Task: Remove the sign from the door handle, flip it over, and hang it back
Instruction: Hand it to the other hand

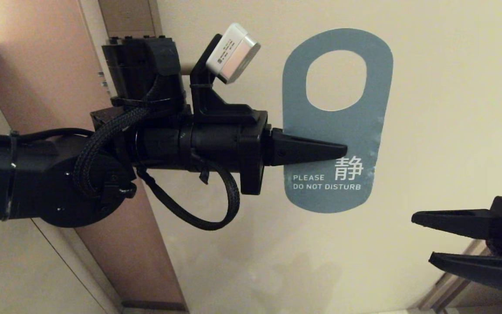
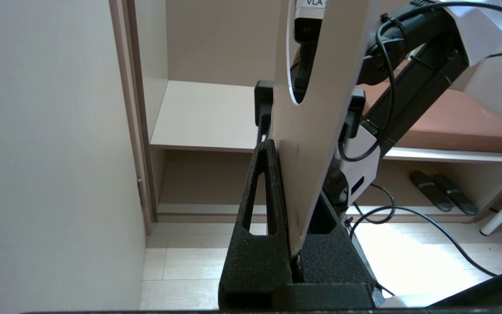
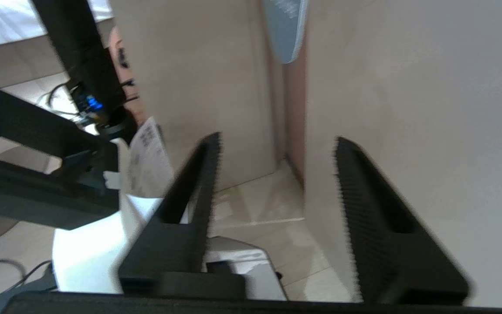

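The sign (image 1: 338, 131) hangs free in front of the pale door, its teal "PLEASE DO NOT DISTURB" face toward the head camera and its oval hole uppermost. My left gripper (image 1: 342, 150) reaches in from the left and is shut on the sign's left edge, just below the hole. In the left wrist view the sign's off-white face (image 2: 312, 152) stands clamped between the black fingers (image 2: 259, 196). My right gripper (image 1: 421, 237) sits open and empty at the lower right, apart from the sign. From its wrist, the sign's teal lower end (image 3: 286, 30) shows beyond the open gripper (image 3: 277, 139). The door handle's lever is hidden behind my left wrist; its brown plate (image 1: 129, 17) shows above.
The cream door (image 1: 451, 109) fills the background, with a brown door frame (image 1: 37, 87) on the left. The left wrist view shows a shelf (image 2: 207, 117), a brown cushion (image 2: 451, 122), dark slippers (image 2: 442, 192), cables and tiled floor (image 2: 181, 270).
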{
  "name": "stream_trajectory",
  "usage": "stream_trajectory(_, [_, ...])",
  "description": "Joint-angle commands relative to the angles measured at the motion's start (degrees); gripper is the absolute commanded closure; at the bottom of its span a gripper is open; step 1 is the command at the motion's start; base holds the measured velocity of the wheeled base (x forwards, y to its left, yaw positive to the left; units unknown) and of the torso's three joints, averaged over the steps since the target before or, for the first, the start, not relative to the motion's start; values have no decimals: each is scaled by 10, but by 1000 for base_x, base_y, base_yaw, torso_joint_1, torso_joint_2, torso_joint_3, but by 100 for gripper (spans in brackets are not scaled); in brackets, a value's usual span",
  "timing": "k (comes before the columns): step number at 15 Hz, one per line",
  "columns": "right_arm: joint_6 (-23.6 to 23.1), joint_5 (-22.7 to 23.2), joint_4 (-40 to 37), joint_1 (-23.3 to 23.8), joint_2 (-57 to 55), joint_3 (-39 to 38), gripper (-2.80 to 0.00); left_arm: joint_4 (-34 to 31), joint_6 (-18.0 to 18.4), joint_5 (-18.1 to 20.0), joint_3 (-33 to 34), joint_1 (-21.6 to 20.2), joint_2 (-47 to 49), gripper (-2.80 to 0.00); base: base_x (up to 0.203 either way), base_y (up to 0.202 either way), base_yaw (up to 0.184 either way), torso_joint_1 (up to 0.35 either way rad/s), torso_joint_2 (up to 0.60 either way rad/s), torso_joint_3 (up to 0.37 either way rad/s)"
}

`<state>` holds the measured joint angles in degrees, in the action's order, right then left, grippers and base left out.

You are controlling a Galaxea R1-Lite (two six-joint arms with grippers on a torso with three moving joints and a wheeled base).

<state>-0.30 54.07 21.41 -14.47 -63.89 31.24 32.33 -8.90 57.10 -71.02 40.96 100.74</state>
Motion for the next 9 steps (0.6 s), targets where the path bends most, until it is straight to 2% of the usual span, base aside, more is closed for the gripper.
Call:
stream_trajectory(1, [-2, 3, 2, -16, -14, 4, -280, 2, -1, 3, 0, 0, 0, 0, 0, 0, 0, 0, 0, 0])
stream_trajectory(6, [-14, 0, 4, -71, -57, 31, -280, 3, 2, 3, 2, 16, -2, 0, 0, 0, 0, 0, 0, 0])
stream_trajectory(9, [-15, -1, 4, -79, -79, 51, -280, 3, 2, 2, 4, 31, -2, 0, 0, 0, 0, 0, 0, 0])
